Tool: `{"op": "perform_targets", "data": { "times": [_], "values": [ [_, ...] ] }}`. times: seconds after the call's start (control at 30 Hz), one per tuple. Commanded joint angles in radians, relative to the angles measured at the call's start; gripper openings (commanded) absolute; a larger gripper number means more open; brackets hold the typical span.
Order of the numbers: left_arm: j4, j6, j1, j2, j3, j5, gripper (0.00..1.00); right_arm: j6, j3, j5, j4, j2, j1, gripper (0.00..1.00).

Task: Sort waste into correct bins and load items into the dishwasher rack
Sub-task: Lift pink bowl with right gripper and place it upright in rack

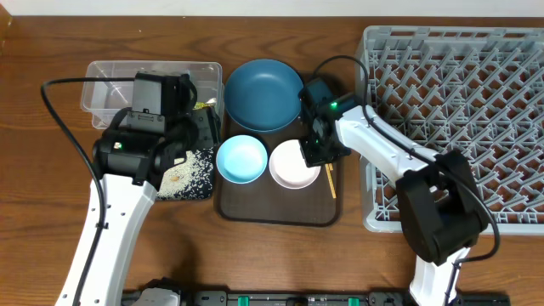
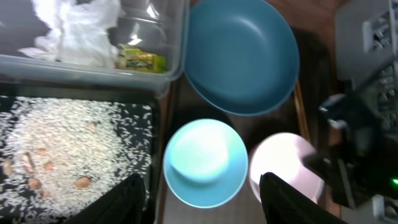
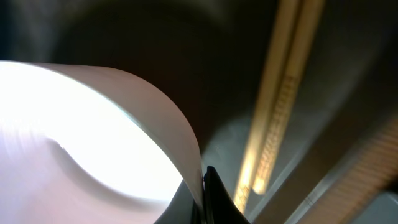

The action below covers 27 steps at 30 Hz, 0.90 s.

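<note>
Presently the white bowl (image 1: 293, 166) is found on the brown tray (image 1: 276, 208), lower centre of the overhead frame, just right of the light-blue bowl (image 1: 240, 159). Its right-hand rim is pinched by the right gripper (image 1: 316, 155); in the right wrist view the jaws are seen drawn to a thin slit about the bowl wall.

The hold is judged shallow and on one edge only. If the bowl is lifted, it may tilt, slip out, or be knocked against the dark-blue plate (image 1: 263, 93) above it. The chopsticks (image 1: 331, 180) lie just beside the bowl at the tray's right edge and could be dragged or flicked off by the fingers. The dishwasher rack (image 1: 476, 85), at the right of the frame, carries upright pegs on which the bowl could catch.

The left gripper (image 2: 204, 183) is held released and empty just left of the light-blue bowl, over the right edge of the black tray (image 2: 74, 90) of rice (image 2: 68, 137) and near the clear tub (image 1: 102, 81).

How deep the rim sits between the fingers cannot be established: the contact is cut off at the lower edge of the right wrist view, which is blurred and partly glared out.
</note>
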<state>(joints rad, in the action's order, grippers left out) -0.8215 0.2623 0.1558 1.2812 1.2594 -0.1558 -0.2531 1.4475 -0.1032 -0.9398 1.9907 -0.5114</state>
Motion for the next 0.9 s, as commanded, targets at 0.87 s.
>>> {"op": "perform_targets", "data": {
  "times": [0.87],
  "values": [
    [0.018, 0.002, -0.275, 0.006, 0.016, 0.037, 0.63, 0.050, 0.252, 0.706, -0.023, -0.279, -0.033, 0.01]
  ]
}}
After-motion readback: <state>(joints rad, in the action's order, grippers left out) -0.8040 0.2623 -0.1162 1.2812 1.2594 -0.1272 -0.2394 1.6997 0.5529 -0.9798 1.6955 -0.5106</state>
